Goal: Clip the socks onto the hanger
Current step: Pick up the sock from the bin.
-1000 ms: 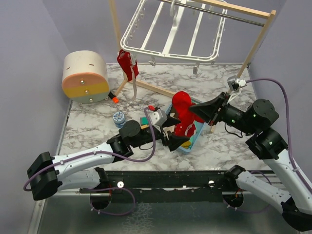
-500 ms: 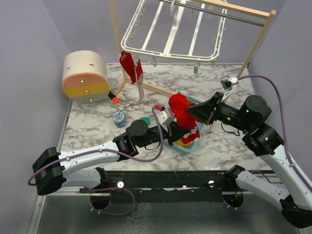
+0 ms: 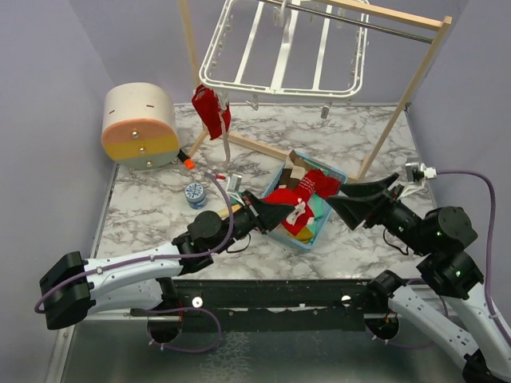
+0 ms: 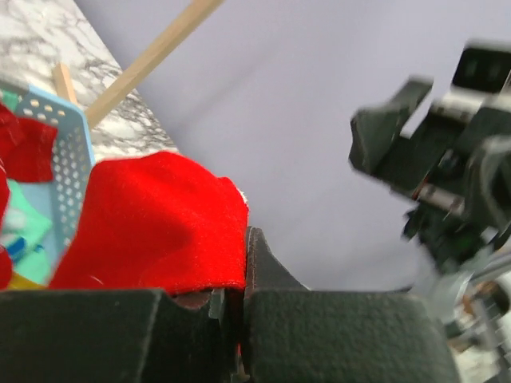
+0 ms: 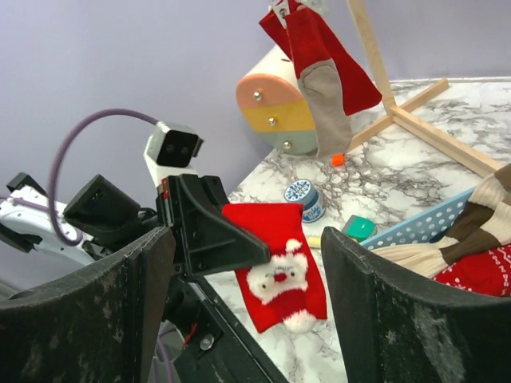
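Observation:
A red sock with a white Santa face (image 3: 318,185) droops over the light-blue basket (image 3: 319,227), and my left gripper (image 3: 292,212) is shut on its edge. The left wrist view shows the red cloth (image 4: 152,223) pinched between the jaws of the left gripper (image 4: 243,267). My right gripper (image 3: 336,195) stands open just right of the sock, touching nothing. Between its wide fingers, the right wrist view has the held sock (image 5: 279,279). The white hanger (image 3: 279,48) hangs from the wooden stand. Another red sock (image 3: 210,108) is clipped at its left corner.
The wooden stand (image 3: 391,120) straddles the back of the marble table. A round pink, yellow and cream box (image 3: 140,126) sits at the left, a small blue tin (image 3: 195,194) near the left arm. A brown striped sock (image 3: 297,166) lies in the basket.
The left gripper shut on the red sock. The right gripper opened, let the sock go and drew back to the right. The sock dropped from upright to drooping over the basket.

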